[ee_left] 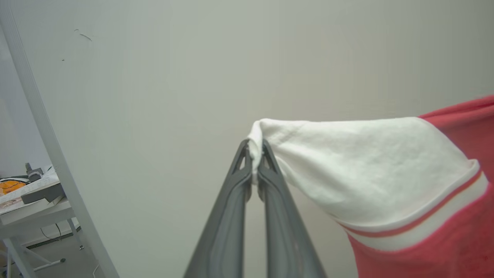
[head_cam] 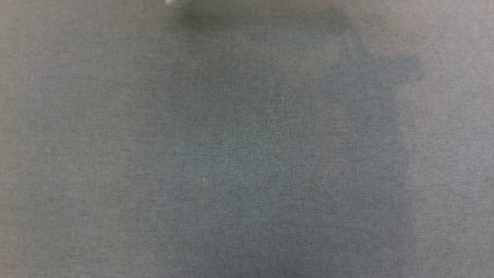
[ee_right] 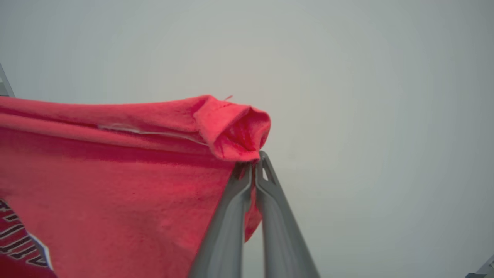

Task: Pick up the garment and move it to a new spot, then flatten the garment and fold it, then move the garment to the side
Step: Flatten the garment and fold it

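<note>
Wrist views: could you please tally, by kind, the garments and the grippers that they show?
Garments: 1, the garment, red with a white sleeve.
Grippers: 2, the left gripper shut on that sleeve, the right gripper shut on a red edge.
Total: 3.

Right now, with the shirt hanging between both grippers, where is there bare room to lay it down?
The grey cloth surface below is bare from its left side to its right, crossed by soft shadows. The one busy strip is the far edge, where a white scrap, likely of the garment, pokes in. Left gripper and right gripper hold it aloft.
</note>
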